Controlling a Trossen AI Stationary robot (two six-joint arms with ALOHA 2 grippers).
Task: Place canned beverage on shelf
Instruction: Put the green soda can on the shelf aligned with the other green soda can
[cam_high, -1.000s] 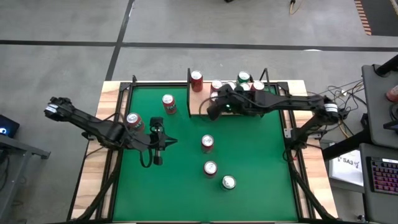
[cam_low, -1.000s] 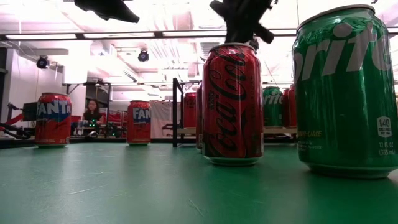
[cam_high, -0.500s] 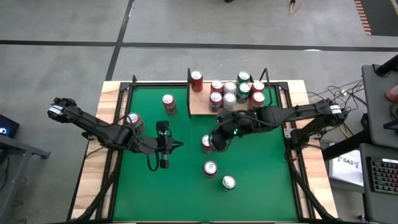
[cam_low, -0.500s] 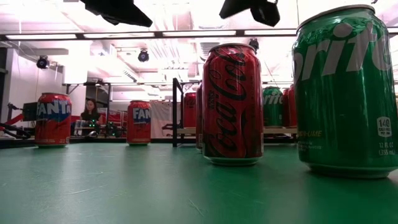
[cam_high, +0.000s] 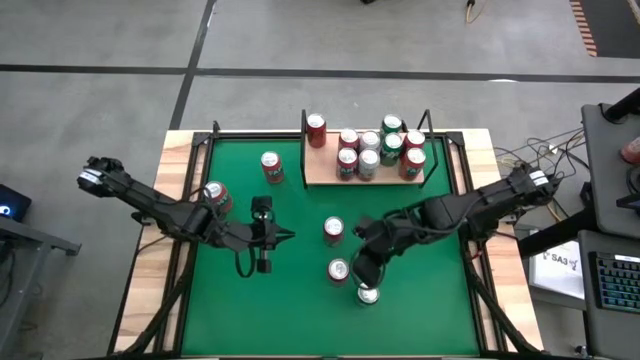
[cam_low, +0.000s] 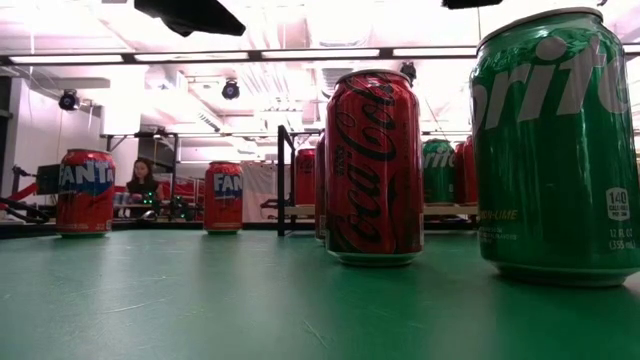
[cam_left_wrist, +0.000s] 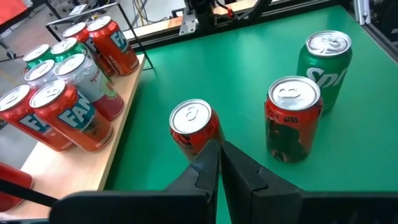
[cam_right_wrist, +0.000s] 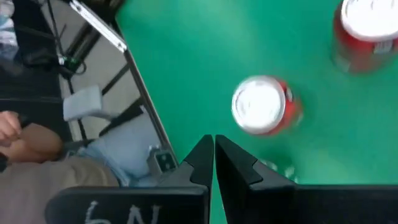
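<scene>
Green bench (cam_high: 300, 300); shelf (cam_high: 320, 172) at its far edge, nine cans on it. Left gripper (cam_high: 263, 262) clenched, empty, waiting mid-bench. Right gripper (cam_high: 365, 272) clenched, empty, above green can (cam_high: 368, 293) beside red can (cam_high: 338, 270) near front. Tip: release jaws first, descend straight, avoid bumping red neighbour.

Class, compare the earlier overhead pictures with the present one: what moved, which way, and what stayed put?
The right tool, shut and empty, swung away from the shelf toward the near side of the table, and is now over the green can and red can. The left tool, also shut, shifted only slightly. No can was taken or released; every can, on the shelf and on the felt, stayed in place.
</scene>
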